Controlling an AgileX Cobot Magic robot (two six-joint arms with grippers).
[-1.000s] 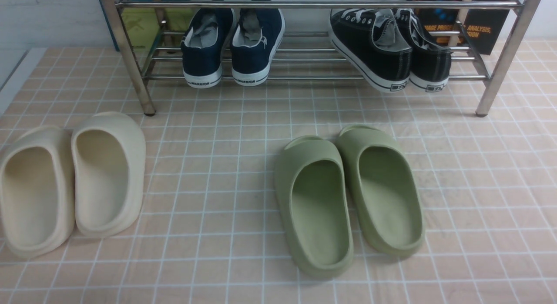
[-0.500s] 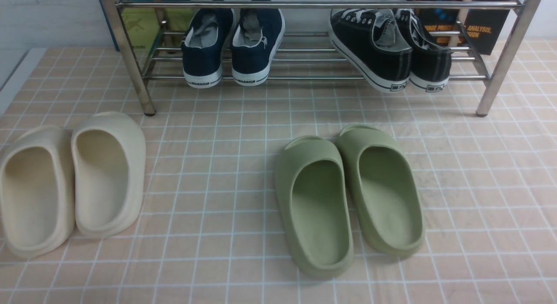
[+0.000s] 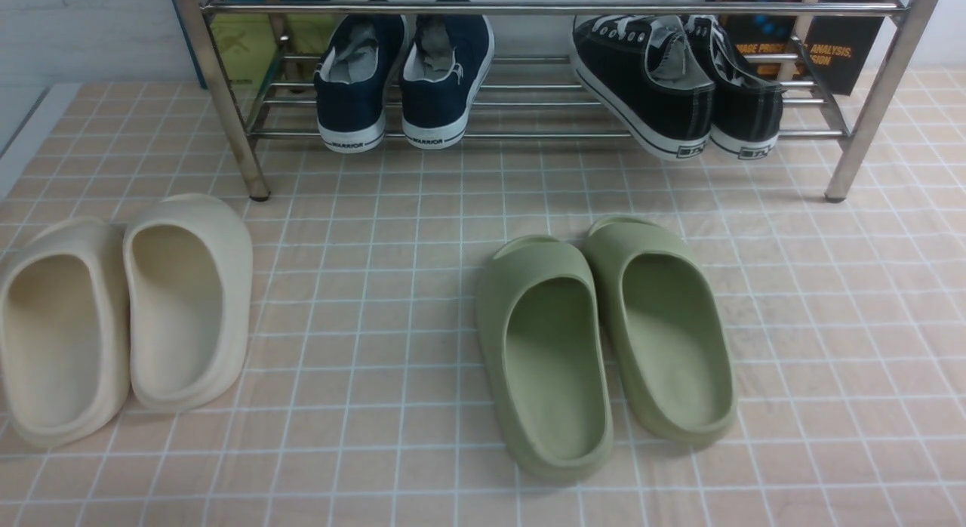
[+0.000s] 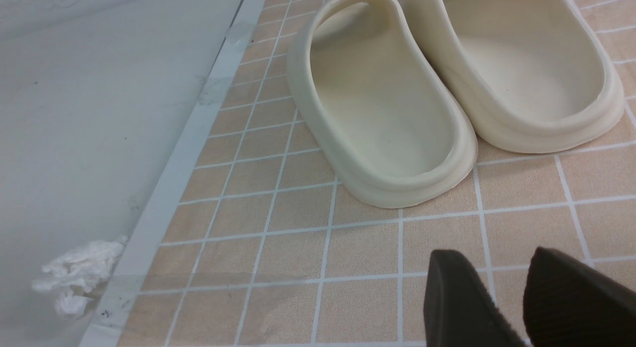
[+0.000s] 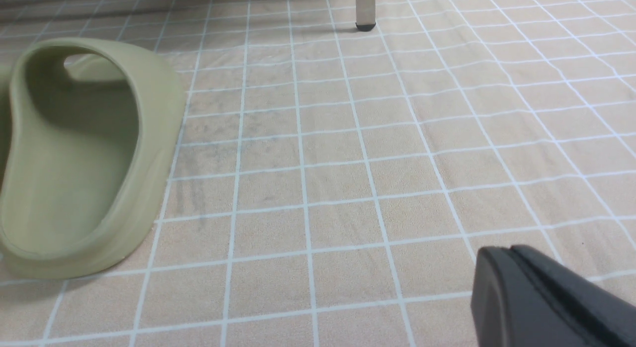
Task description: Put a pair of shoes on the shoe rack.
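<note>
Front view: the black canvas shoes (image 3: 675, 81) rested on the chrome tube rack (image 3: 528, 134). Left wrist view: the left gripper (image 4: 512, 302) had ribbed jaws spread; smooth cream slides (image 4: 382, 103) lay ahead. Right wrist view: the right gripper (image 5: 516, 267) had jaws pressed together.

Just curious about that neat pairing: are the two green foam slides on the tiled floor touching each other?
Touching. In the front view the left green foam slide presses against the right green foam slide along their inner edges, floor showing between their heel ends.

- Left gripper (image 4: 502, 292): two dark fingers (image 4: 459, 302) parted by a narrow gap, empty.
- Right gripper (image 5: 516, 255): fingers pressed together, empty.
</note>
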